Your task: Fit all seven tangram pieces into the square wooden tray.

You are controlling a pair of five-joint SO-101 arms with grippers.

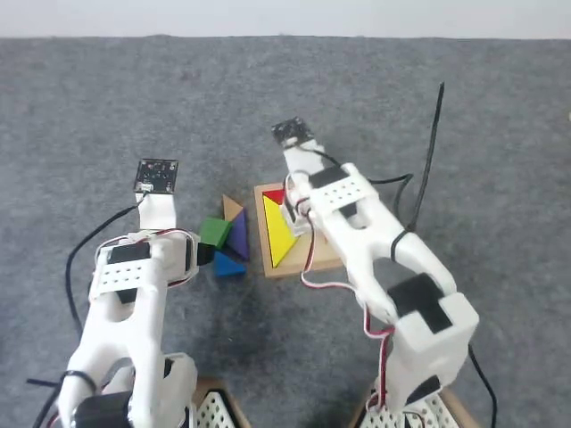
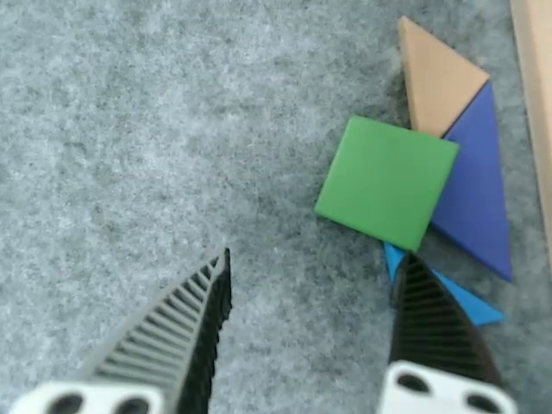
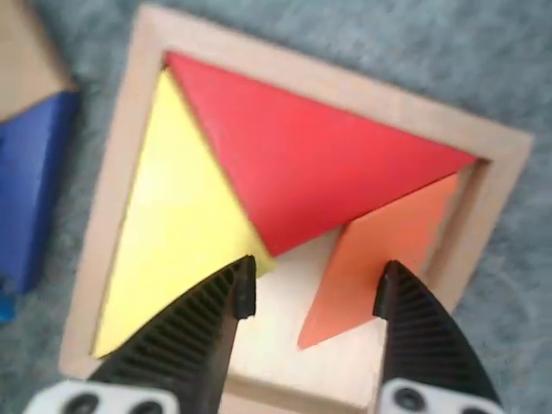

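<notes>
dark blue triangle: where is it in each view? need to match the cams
High: dark blue triangle lies between the green square and the tray.
Left wrist: it lies between the green square and the tray rim.
Right wrist: it lies just outside the tray rim.
Shared landmark: the tan triangle touching it.

Left arm [image 1: 125, 303] extended forward, wrist pitched down — left gripper [image 2: 315, 259] jaws spread wide, nothing between them. Right arm [image 1: 384, 250] stretched forward, angled toward the left arm; right gripper [image 3: 319, 267] likewise parted, empty — fingers pointing down.
</notes>
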